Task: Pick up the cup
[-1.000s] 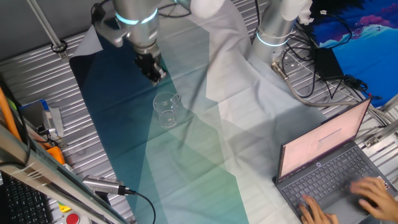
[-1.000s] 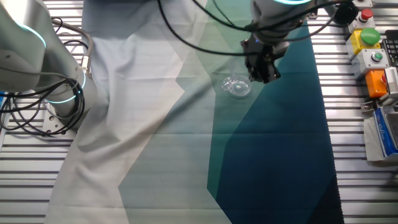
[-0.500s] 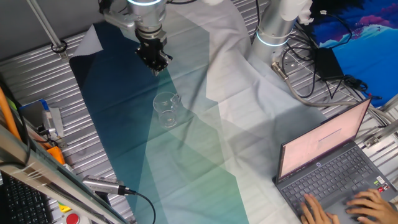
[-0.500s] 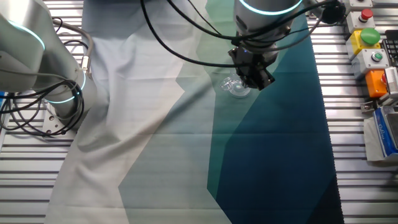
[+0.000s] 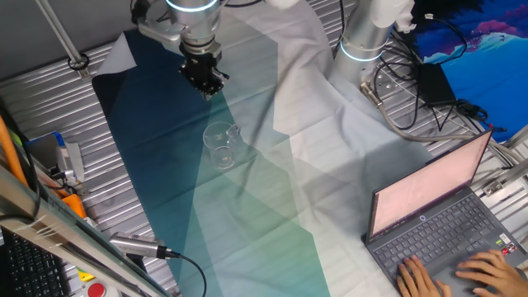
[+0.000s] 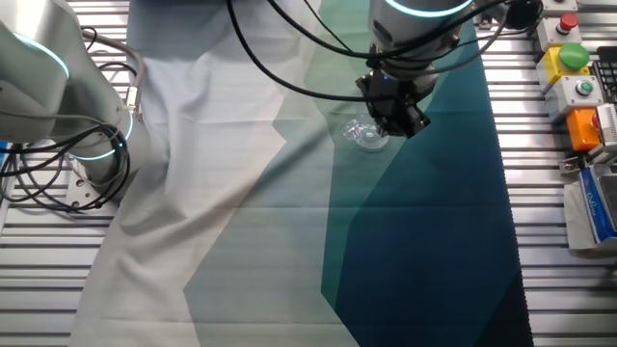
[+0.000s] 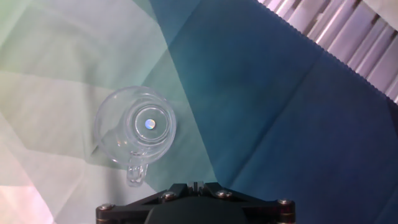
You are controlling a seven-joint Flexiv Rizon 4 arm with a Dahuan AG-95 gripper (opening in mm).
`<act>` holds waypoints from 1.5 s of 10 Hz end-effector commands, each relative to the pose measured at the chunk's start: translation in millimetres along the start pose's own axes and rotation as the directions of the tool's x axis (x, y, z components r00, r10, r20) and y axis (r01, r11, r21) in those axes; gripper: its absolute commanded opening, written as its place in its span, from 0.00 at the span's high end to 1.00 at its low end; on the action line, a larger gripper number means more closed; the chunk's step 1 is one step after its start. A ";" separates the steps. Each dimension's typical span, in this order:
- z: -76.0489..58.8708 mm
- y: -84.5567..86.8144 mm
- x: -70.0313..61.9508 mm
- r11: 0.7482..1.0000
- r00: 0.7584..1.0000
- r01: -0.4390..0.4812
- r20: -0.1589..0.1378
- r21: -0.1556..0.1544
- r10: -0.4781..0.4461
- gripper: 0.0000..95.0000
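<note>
Gripper of mine hangs above the surface, dark and compact at the end of my silver arm; its fingers are closed. Nothing is between them that I can see. Below and slightly right of it in one fixed view stands the cup, clear and upright on a cloth that shades from dark teal through pale green to white. From the other fixed view my gripper overlaps the right edge of the cup, which rests near the boundary between the pale and teal areas. Looking down from my hand, the cup sits left of centre, its round rim and base visible, a small handle pointing toward the lower edge. Farther right in one fixed view, a person's hands rest on an open laptop.
</note>
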State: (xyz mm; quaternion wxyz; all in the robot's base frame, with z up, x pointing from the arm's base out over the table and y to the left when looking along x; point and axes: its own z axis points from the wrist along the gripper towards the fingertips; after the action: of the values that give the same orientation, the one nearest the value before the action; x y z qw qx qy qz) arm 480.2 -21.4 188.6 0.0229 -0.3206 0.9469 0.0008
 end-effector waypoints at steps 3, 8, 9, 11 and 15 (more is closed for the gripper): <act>-0.4 1.1 0.9 0.999 0.999 -0.043 -0.003 0.003 0.043 1.00; -0.4 1.1 0.9 0.991 0.992 0.129 0.014 -0.039 -0.128 1.00; -0.4 1.1 0.9 0.989 0.990 0.143 0.018 -0.041 -0.142 1.00; -0.4 1.1 0.9 0.990 0.991 0.136 0.016 -0.028 -0.136 1.00; 6.1 24.0 -1.5 0.997 0.997 0.076 0.007 -0.018 -0.076 0.60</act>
State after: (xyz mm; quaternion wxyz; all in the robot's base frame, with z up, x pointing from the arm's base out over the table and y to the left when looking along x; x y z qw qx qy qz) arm 465.8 -1.5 182.3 0.0238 -0.3762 0.9262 0.0083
